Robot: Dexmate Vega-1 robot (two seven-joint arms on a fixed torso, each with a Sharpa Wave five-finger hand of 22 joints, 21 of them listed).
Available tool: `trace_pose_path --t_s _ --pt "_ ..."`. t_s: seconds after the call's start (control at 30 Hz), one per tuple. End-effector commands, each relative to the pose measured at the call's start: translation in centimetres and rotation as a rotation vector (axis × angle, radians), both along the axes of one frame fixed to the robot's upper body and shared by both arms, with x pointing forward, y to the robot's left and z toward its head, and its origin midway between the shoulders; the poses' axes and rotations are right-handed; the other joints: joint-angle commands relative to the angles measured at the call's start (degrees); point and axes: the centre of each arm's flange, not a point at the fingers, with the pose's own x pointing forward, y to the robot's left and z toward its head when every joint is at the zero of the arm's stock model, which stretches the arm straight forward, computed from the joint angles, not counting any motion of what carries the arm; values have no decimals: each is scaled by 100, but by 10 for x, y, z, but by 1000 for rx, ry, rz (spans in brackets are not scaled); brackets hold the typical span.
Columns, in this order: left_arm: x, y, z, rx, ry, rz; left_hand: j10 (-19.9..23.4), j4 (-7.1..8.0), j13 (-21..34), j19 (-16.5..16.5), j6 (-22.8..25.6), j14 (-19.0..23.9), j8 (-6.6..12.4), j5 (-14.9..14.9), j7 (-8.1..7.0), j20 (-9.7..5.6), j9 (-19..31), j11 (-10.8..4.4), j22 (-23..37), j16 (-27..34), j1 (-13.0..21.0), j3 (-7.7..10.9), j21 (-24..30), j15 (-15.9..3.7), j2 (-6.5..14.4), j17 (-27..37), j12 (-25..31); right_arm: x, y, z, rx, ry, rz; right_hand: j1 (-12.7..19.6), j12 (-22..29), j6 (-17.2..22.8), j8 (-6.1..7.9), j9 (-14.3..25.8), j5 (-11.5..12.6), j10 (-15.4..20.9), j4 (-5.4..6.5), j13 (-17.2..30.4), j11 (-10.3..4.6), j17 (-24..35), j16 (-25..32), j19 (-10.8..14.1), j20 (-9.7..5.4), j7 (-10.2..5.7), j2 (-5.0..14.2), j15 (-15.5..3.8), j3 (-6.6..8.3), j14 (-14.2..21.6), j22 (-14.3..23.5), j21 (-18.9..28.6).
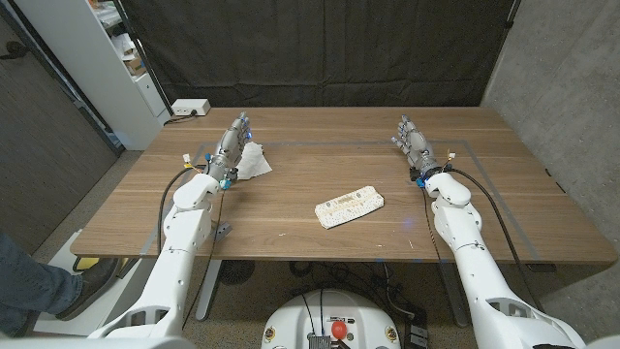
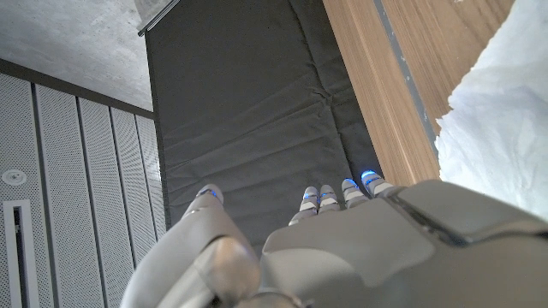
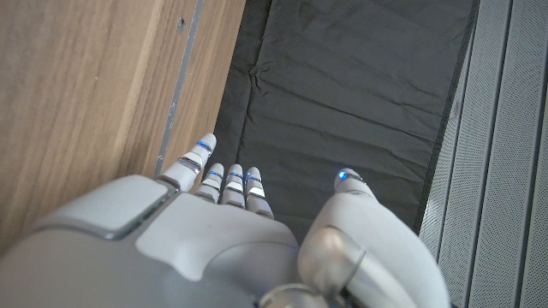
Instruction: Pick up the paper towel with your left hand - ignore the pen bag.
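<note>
A crumpled white paper towel [image 1: 255, 161] lies on the wooden table [image 1: 320, 174] at the far left. My left hand [image 1: 232, 143] stands right beside its left side, fingers stretched out and holding nothing. In the left wrist view the paper towel [image 2: 501, 137] shows next to the left hand [image 2: 342, 248], whose fingers [image 2: 325, 198] point out past the table's far edge. A white patterned pen bag [image 1: 350, 206] lies near the table's middle. My right hand [image 1: 415, 142] stands at the far right, fingers extended and empty. The right wrist view has the right hand [image 3: 231, 239] beside bare wood.
Blue tape lines [image 1: 320, 145] mark a rectangle on the table. A white power strip [image 1: 190, 108] sits at the far left corner, with a white shelf unit [image 1: 107, 58] beyond it. A black curtain [image 1: 320, 48] hangs behind the table. A person's leg and shoe [image 1: 39, 286] show at lower left.
</note>
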Motion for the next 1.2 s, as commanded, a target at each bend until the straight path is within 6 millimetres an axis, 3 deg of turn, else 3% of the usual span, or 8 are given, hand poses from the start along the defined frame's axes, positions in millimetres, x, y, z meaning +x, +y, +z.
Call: trace_pose_path --t_s 0.03,1.2 --pt "-6 12 1 27 -19 19 34 -49 -1 -497 29 -159 21 -16 3 15 12 -16 21 30 36 22 -16 -10 28 15 23 1 1 -1 -4 5 -5 37 -17 42 -2 15 18 31 -23 8 13 10 -2 7 7 24 38 -27 27 -43 29 7" --pt "-41 40 -3 98 -98 129 86 -106 -5 -497 90 -94 14 -33 -35 45 14 -51 25 23 97 37 -92 -41 86 12 25 2 4 -4 -8 15 -15 27 -34 63 -19 13 14 26 -31 5 -2 -22 -7 -25 18 21 71 -5 8 -55 30 -1"
